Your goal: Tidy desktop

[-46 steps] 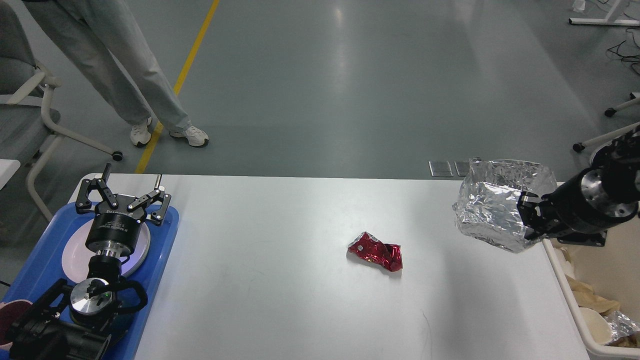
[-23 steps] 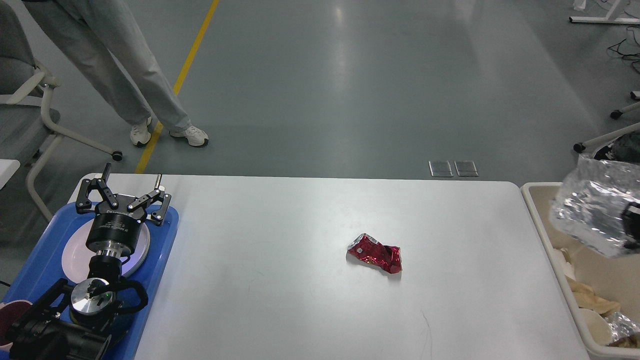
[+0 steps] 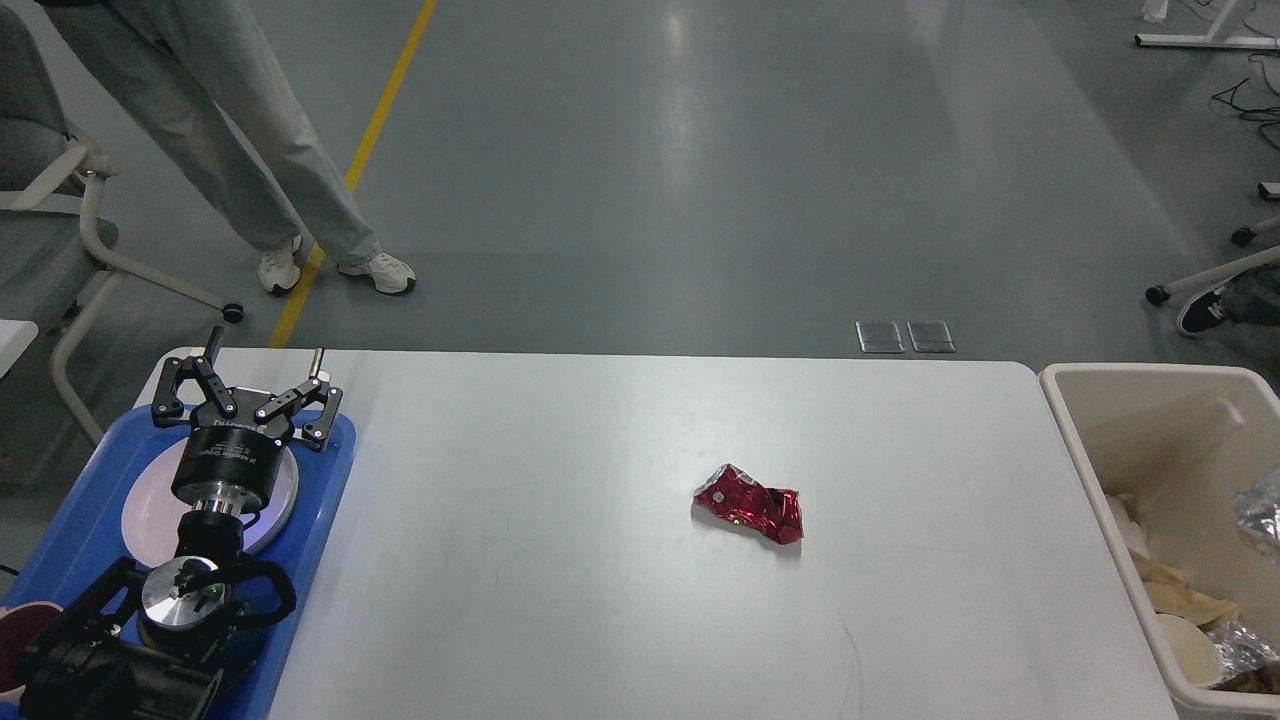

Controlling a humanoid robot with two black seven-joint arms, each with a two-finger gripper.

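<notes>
Desktop (image 3: 560, 560), a large white matte tabletop with rounded corners, fills the lower part of the view and now carries only one loose piece of litter: a crumpled red foil wrapper (image 3: 750, 503), lying right of centre, well away from every edge. The big crinkled sheet of silver foil that hung over the right edge a second ago is still in the air, only a corner of it in view over the bin; a scrap of silver foil (image 3: 1260, 515) shows inside the cream plastic bin (image 3: 1140, 372) just beside that edge, and the right arm has left the view. That suggests one item is being binned and the red wrapper is next. At the left edge, the left gripper (image 3: 246, 392) hovers with fingers spread wide and empty over a white plate (image 3: 148, 510) on the blue plastic tray (image 3: 320, 500).
</notes>
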